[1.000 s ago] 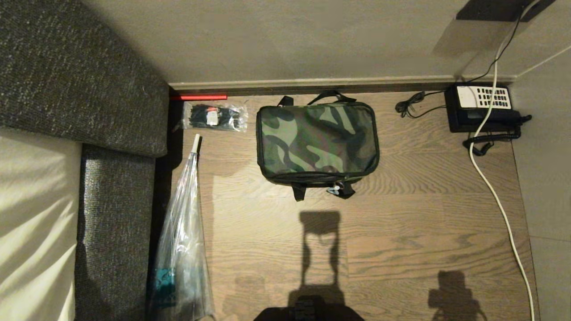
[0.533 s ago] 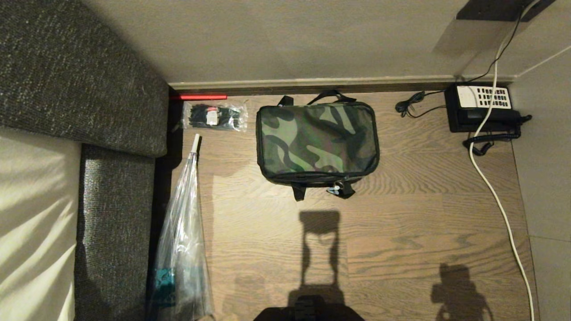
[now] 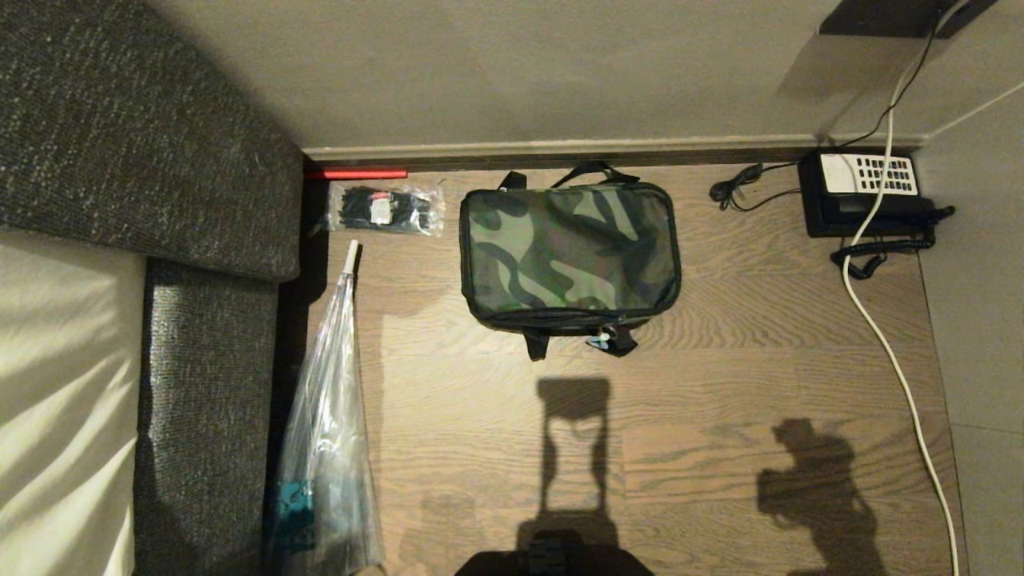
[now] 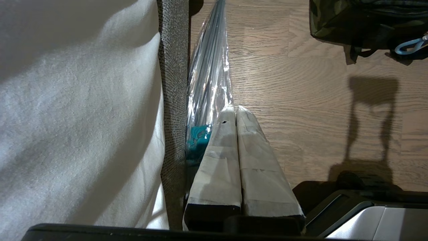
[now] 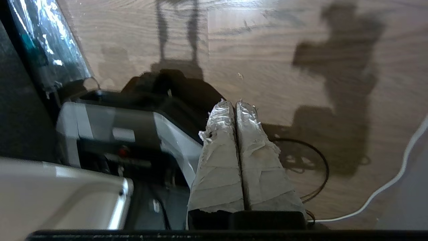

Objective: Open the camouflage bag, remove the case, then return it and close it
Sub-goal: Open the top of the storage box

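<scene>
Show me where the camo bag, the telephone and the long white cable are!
camouflage bag (image 3: 570, 250), head view, middle of its zipped camouflage top.
telephone (image 3: 866, 174), head view, on its white keypad, by the wall.
white cable (image 3: 884, 346), head view, on the stretch lying across the wooden floor.

The camouflage bag (image 3: 569, 250) is soft matt cloth with black webbing straps and a glossy pale-blue plastic clip (image 4: 408, 46). The floor (image 3: 720, 416) is grained matt wood. Ahead of the left gripper (image 4: 236, 108), whose fingers are wrapped in dull pale tape, lies a glossy, crinkled clear plastic umbrella (image 4: 210, 77) beside coarse grey woven upholstery (image 4: 172, 83). The right gripper (image 5: 235, 103) wears frayed, shinier tape.
</scene>
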Motion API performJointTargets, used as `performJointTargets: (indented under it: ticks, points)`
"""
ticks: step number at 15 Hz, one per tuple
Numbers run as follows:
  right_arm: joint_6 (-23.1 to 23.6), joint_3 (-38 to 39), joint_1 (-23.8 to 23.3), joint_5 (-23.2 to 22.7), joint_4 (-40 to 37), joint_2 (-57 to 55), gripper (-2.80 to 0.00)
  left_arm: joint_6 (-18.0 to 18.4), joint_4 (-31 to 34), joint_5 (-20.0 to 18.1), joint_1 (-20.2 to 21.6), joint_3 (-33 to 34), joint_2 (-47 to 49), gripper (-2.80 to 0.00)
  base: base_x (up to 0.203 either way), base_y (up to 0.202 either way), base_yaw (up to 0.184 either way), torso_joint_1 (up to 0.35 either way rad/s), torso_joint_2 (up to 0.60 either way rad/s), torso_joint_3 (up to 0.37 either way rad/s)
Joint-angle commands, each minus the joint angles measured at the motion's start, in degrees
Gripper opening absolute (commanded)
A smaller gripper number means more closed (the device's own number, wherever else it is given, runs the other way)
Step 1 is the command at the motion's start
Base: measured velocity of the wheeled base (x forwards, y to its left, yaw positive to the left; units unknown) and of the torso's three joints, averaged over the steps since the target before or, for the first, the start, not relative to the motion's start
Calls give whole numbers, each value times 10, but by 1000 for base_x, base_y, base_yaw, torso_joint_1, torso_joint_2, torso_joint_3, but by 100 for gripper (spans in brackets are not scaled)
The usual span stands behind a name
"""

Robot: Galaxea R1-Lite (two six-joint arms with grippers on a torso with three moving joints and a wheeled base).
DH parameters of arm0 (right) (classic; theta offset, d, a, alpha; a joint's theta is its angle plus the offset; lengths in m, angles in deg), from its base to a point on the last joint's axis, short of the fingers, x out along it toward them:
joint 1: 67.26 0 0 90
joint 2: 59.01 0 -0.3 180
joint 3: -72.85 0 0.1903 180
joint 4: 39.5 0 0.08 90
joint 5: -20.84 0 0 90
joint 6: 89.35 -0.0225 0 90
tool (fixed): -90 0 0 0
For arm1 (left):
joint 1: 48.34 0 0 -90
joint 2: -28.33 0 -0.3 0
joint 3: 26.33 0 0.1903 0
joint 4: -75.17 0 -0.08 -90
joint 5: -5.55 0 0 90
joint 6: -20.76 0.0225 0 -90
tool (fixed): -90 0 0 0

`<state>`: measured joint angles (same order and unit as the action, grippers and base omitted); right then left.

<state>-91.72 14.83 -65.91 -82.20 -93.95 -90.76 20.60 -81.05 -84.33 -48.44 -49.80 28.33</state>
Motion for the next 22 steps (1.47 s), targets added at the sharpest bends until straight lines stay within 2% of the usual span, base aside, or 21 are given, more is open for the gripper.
performJointTargets:
  ticks: [1,3,4,5,6,8,9,11,12,14,16,19,22]
  points:
    - [1,-15,9,-11,103,-251,-280,0,0,1,0,0,-1,-280,0,0,0,0,0,0]
    - [-6,-23,48,-18,174,-386,-280,0,0,1,0,0,-1,-280,0,0,0,0,0,0]
    - [-23,-25,83,-20,214,-439,-280,0,0,1,0,0,-1,-280,0,0,0,0,0,0]
    - [-63,-32,137,-14,277,-491,-280,0,0,1,0,0,-1,-280,0,0,0,0,0,0]
    - [-112,-40,190,9,376,-539,-280,0,0,1,0,0,-1,-280,0,0,0,0,0,0]
    - [-151,-43,263,66,533,-603,-280,0,0,1,0,0,-1,-280,0,0,0,0,0,0]
    - [-150,-41,275,79,569,-618,-280,0,0,1,0,0,-1,-280,0,0,0,0,0,0]
    - [-141,-35,280,78,578,-648,-280,0,0,1,0,0,-1,-280,0,0,0,0,0,0]
    - [-139,-30,283,81,603,-673,0,0,0,0,0,0,-1,-280,0,0,0,0,0,0]
    - [-134,-31,294,89,712,-721,0,0,0,1,0,0,-1,-280,0,0,0,0,0,0]
    - [-104,-40,303,111,805,-763,0,0,0,1,0,0,-1,-280,0,0,0,0,0,0]
    - [-81,-51,303,119,903,-815,0,0,0,1,0,0,-1,-280,0,0,0,0,0,0]
    - [-94,-49,295,122,943,-852,0,0,0,1,0,0,-1,-280,0,0,0,0,0,0]
